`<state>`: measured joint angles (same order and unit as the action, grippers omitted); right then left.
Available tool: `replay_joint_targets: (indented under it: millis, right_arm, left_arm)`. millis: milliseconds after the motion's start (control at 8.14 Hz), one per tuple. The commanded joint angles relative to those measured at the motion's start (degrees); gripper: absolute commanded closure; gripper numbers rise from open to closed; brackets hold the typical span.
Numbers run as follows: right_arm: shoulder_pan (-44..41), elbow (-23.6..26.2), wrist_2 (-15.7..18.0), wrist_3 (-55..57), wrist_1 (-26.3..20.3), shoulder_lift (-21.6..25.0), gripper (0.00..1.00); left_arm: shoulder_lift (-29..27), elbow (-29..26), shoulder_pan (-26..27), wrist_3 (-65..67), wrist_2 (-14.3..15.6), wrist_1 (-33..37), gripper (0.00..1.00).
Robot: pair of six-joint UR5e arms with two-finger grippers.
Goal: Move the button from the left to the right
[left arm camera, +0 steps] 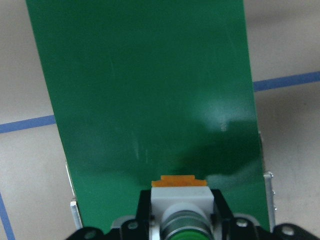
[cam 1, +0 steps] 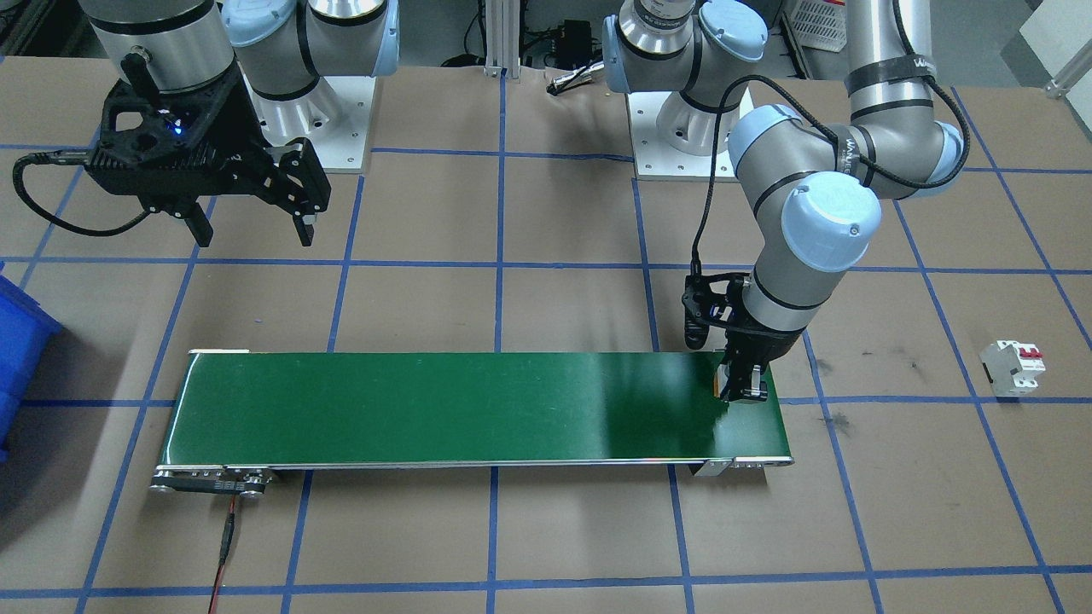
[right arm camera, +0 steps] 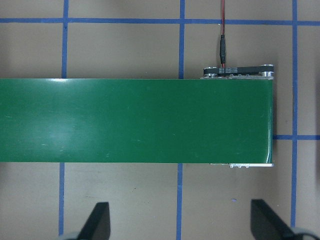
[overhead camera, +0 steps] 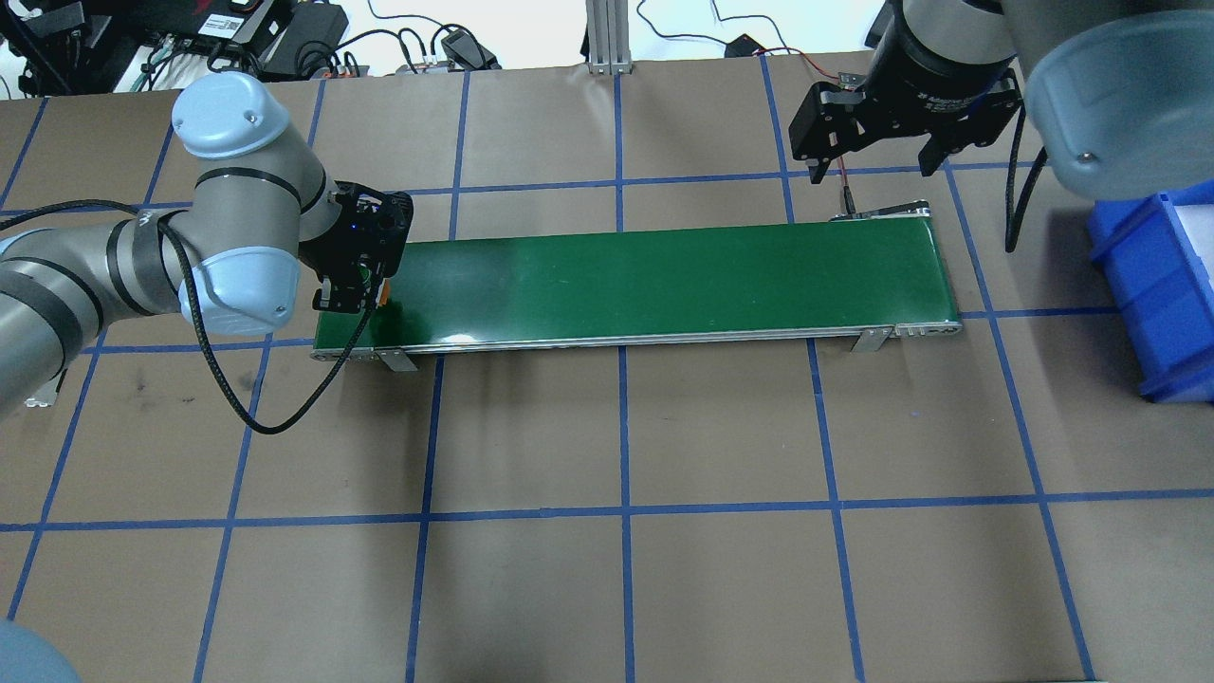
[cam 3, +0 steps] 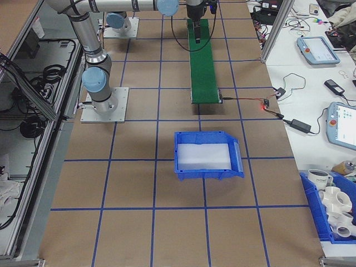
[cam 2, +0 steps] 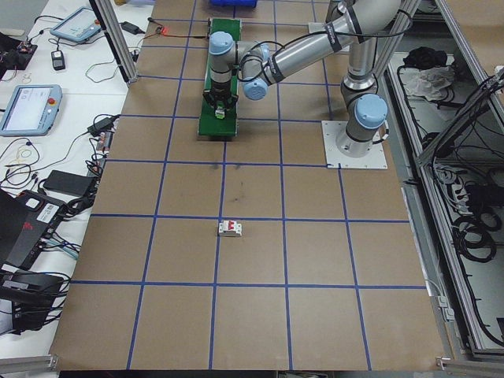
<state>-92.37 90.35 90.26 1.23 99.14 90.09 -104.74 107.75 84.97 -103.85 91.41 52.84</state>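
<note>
The button (left arm camera: 179, 196), a white body with an orange tab and a green cap, sits between the fingers of my left gripper (overhead camera: 356, 289), which is shut on it. The gripper holds it low over the left end of the green conveyor belt (overhead camera: 645, 280); I cannot tell whether it touches the belt. In the front-facing view this gripper (cam 1: 742, 384) points down at the belt's end. My right gripper (overhead camera: 868, 156) hangs open and empty above the table behind the belt's right end, its fingers (right arm camera: 97, 220) spread wide.
A blue bin (overhead camera: 1157, 285) stands on the table to the right of the belt. A white circuit breaker with red levers (cam 1: 1013, 367) lies far out on the left side. A red cable (right arm camera: 223, 45) plugs into the belt's motor end.
</note>
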Motion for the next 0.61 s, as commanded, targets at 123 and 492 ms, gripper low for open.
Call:
replay_joint_targets:
  millis: [123, 492]
  right_arm:
    - [0.0, 0.0, 0.0, 0.0, 0.0, 0.0, 0.0]
    - [0.0, 0.0, 0.0, 0.09, 0.0, 0.0, 0.0]
  left_arm:
    - [-1.26, 0.18, 0.02, -0.04, 0.0, -2.13, 0.29]
    - [-2.05, 0.01, 0.02, 0.49, -0.79, -3.01, 0.0]
